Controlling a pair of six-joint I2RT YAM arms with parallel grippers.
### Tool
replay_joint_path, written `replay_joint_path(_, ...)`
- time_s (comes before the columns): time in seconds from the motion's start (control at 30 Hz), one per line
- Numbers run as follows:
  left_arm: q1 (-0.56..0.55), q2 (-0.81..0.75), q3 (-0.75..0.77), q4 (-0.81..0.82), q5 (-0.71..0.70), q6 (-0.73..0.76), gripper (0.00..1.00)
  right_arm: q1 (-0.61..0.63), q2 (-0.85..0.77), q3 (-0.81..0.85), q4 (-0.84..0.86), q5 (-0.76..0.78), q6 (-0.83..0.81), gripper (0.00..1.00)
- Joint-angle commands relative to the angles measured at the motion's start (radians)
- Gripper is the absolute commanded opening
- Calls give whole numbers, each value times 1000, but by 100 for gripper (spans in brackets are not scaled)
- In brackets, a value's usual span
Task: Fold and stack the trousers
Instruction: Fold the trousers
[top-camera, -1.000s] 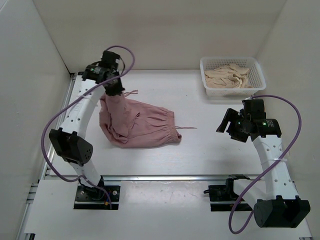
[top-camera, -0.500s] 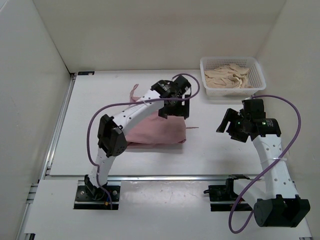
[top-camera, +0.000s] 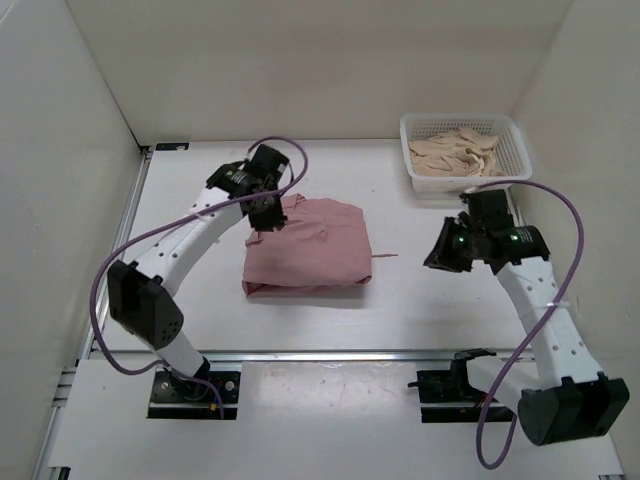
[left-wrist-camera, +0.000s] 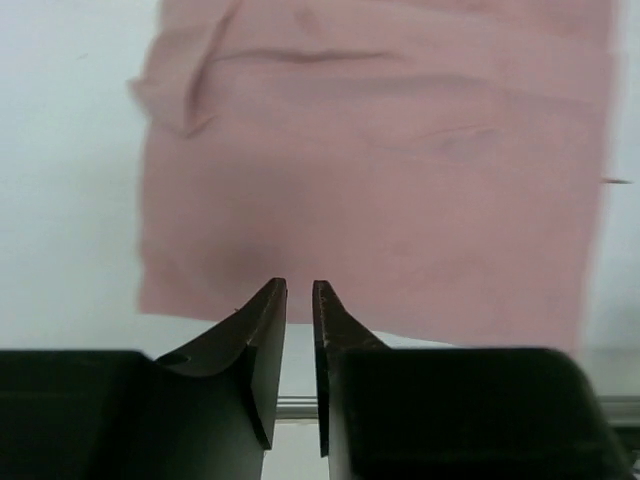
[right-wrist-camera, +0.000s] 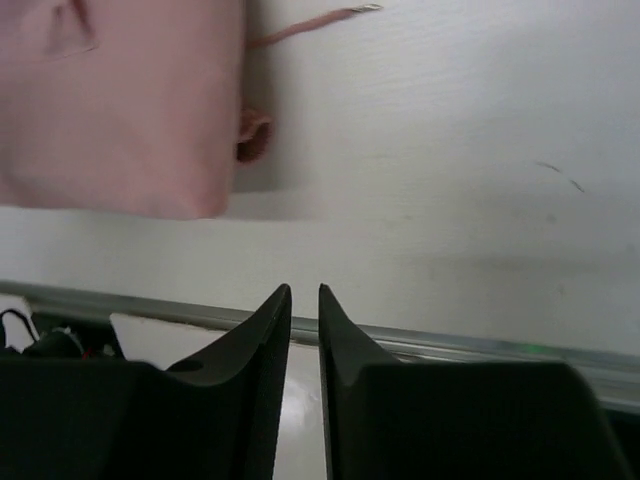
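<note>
Where the trousers lie: the trousers (top-camera: 308, 248) rest folded into a flat pink rectangle on the desk (top-camera: 420, 300), left of its centre and between the two arms.
Trousers, detail: a thin drawstring (top-camera: 382, 256) trails from the right edge across the bare desk. In the left wrist view a small flap (left-wrist-camera: 185, 95) sticks out at one corner.
Left gripper: the left gripper (top-camera: 268, 215) hangs over the far left corner of the fold. Its jaws are drawn nearly together with only a thin slit between them, and nothing is in it.
Right gripper: the right gripper (top-camera: 437, 258) hovers above bare desk well to the right of the trousers, pointing towards them. Its jaws are likewise almost together, narrowly apart, and empty.
In the way: from above, the left arm's wrist covers the far left corner of the fold. Only the drawstring crosses the open strip between the right gripper and the trousers.
Basket: a white basket (top-camera: 470, 184) sits at the far right corner, apart from the trousers, holding pale beige cloth (top-camera: 460, 155).
Cables: a purple cable (top-camera: 110, 270) loops beside the left arm, and another (top-camera: 572, 215) arcs over the right arm.
Near edge: a metal rail (top-camera: 330, 352) runs along the front of the desk.
Surround: plain white walls close in the left, far and right sides.
</note>
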Motion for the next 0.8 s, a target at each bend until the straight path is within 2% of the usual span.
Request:
replay_joint_path(0.0,72,-52,-180,78,-16,17,28,134,99,117,108,-52,53,21)
replay_joint_path(0.03,121,-52,-253,102,19,26,28,171,131,148,118,-52,53,21)
replay_joint_path(0.13,164,-50,-336,174,44,26,28,346,282,266,149,-8,67,23)
replay_joint_path(0.27,184,0,-427,204,43,3,27,427,504,314,200,26,88,23)
replay_joint_path(0.47,208,27,-623,293,145,-8,25,469,667,104,321,105,160,20)
replay_joint_path(0.6,219,-27,-646,293,168,20,25,469,713,85,303,178,185,16)
replay_joint_path(0.63,219,-48,-646,284,168,31,22,469,695,85,271,188,185,15)
replay_joint_path(0.73,241,-127,-547,196,179,78,22,510,609,174,186,274,185,15)
replay_joint_path(0.77,241,-139,-512,173,179,89,22,519,592,203,169,294,185,19)
